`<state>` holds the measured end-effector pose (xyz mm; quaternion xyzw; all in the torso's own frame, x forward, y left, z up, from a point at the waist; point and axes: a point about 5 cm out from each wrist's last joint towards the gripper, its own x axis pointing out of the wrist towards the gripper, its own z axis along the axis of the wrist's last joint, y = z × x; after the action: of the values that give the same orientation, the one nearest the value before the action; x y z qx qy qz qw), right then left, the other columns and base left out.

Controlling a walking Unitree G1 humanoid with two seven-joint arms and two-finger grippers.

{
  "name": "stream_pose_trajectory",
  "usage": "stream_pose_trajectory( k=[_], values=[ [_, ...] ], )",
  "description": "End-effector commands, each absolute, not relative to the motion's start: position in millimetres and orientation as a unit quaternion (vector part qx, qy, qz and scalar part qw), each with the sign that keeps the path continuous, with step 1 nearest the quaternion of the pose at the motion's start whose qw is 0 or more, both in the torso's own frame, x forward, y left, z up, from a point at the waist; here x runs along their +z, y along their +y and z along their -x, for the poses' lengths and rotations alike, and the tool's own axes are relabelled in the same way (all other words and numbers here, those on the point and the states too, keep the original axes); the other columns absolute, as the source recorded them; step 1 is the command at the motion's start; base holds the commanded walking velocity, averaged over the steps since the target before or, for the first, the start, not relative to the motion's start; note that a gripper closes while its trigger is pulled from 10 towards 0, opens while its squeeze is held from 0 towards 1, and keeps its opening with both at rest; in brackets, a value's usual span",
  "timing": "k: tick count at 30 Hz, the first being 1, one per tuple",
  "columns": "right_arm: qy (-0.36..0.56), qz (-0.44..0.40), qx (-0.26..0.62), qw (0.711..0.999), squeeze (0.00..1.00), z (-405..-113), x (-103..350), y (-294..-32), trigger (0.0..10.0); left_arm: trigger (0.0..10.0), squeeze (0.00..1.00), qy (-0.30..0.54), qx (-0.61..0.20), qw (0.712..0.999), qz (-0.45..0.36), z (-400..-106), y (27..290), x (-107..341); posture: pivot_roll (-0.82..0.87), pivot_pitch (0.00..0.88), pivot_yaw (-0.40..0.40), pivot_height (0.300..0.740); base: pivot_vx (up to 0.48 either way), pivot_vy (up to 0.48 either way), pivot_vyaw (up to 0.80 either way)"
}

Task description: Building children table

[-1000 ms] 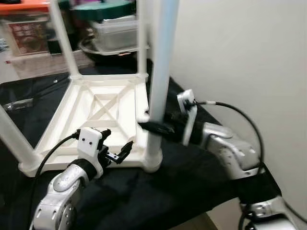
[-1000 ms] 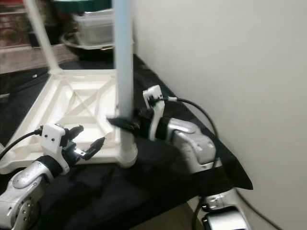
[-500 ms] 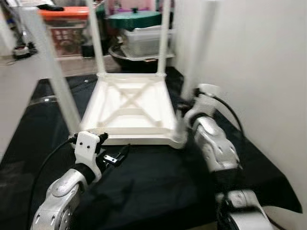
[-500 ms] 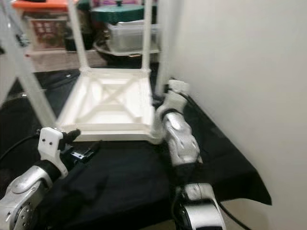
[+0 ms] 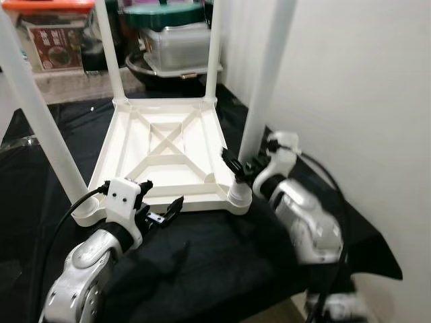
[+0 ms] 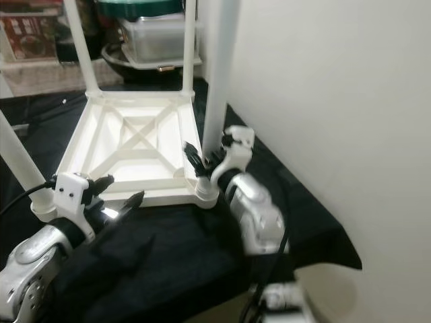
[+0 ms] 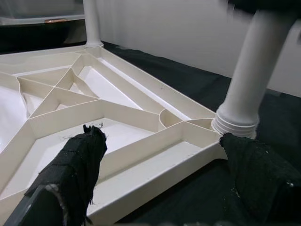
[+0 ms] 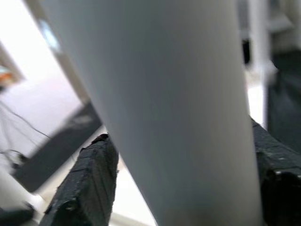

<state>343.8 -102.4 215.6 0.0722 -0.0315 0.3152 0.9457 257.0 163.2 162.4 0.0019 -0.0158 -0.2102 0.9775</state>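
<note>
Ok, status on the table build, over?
Right gripper fingers around near-right white plastic leg, low by its socket. Left gripper open at upturned white plastic tabletop near edge, holding nothing. Four legs upright. Nothing blocking on black cloth.

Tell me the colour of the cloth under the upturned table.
Black. The cloth under the white table shows best in the left eye view.

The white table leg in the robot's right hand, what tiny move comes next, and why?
Probably a small twist to seat it. The right hand clamps the near-right leg just above its socket in the upside-down tabletop, where it stands upright. The left hand waits open by the near edge.
</note>
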Motion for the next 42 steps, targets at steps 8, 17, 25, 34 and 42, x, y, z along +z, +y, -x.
stream_pose_trajectory(
  k=[8,17,25,34,42],
  values=[
    [0.021,-0.007,0.482,0.876,0.00,-344.7,178.9,-83.5,0.0,10.0,0.00,-0.018,-0.214,0.977,-0.003,-257.4,161.8,161.6,0.04,0.000,-0.061,0.740,0.000,0.000,0.00],
    [0.067,-0.021,0.243,0.967,0.00,-362.5,160.2,-113.4,0.0,10.0,0.00,-0.015,-0.217,0.976,-0.003,-253.9,162.6,160.8,0.03,0.000,-0.063,0.740,0.000,0.000,0.00],
    [0.059,-0.045,-0.037,0.997,0.00,-330.3,156.0,-143.5,0.6,10.0,0.00,-0.015,-0.218,0.976,0.006,-252.5,159.7,161.2,0.02,0.000,-0.048,0.740,0.000,0.000,0.00],
    [0.006,-0.052,0.112,0.992,1.00,-341.0,178.5,-120.3,10.0,10.0,0.00,-0.014,-0.227,0.974,0.008,-256.1,156.4,160.0,-0.02,0.000,-0.033,0.740,0.000,0.000,0.00],
    [-0.079,-0.026,0.474,0.877,0.00,-326.7,214.4,-83.4,10.0,10.0,0.00,-0.010,-0.237,0.971,0.008,-255.4,156.7,158.3,-0.03,0.000,-0.010,0.740,0.000,0.000,0.00]
  ],
)
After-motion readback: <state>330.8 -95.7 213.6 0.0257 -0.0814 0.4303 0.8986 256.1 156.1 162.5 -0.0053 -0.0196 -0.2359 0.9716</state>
